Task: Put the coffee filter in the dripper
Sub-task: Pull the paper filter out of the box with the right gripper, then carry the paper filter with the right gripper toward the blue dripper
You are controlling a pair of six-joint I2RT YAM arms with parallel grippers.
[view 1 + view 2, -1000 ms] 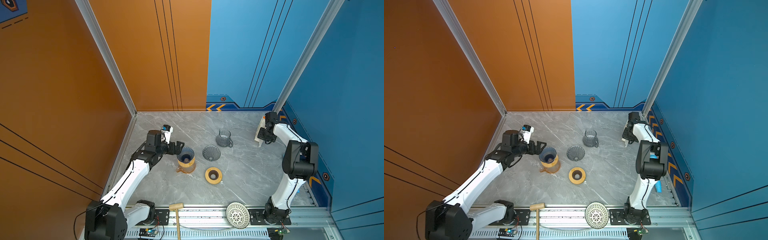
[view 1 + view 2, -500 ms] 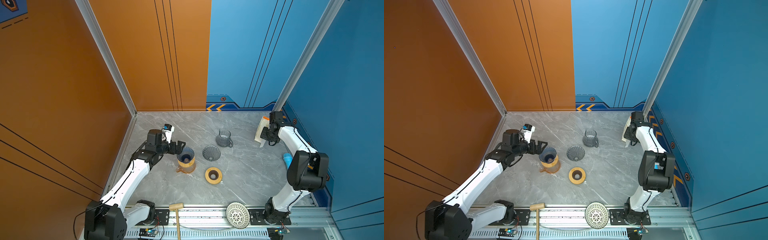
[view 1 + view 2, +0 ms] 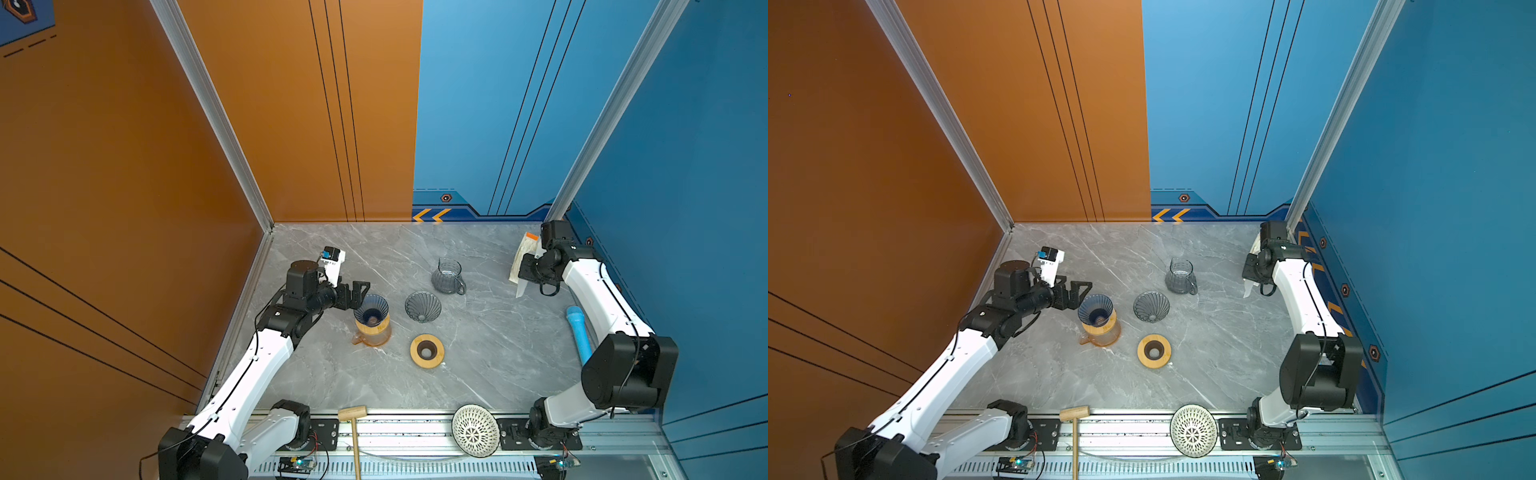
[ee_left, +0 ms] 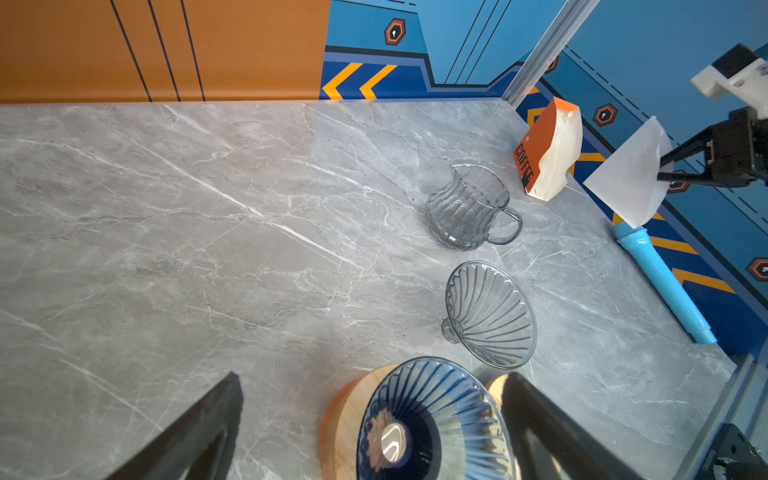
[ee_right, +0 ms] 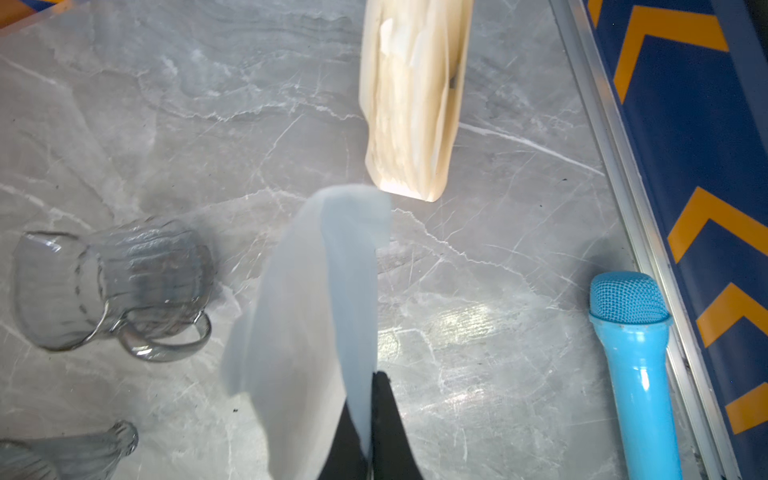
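White paper filter (image 4: 623, 174) pinched in right claw (image 4: 661, 168), aloft; blue ribbed dripper (image 3: 371, 308) upright on wooden collar (image 4: 338, 424)

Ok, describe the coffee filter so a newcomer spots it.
Go to the far right corner of the marble table, by the blue wall. The right hand pinches the coffee filter there: one thin white sheet, unlike the thick cream pack with an orange label beside it.

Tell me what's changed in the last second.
The right arm swung its elbow back toward the front rail, uncovering the blue microphone. The right gripper stayed shut on the coffee filter and rose beside the filter pack. The left gripper stayed open beside the dripper. Nothing on the table moved.
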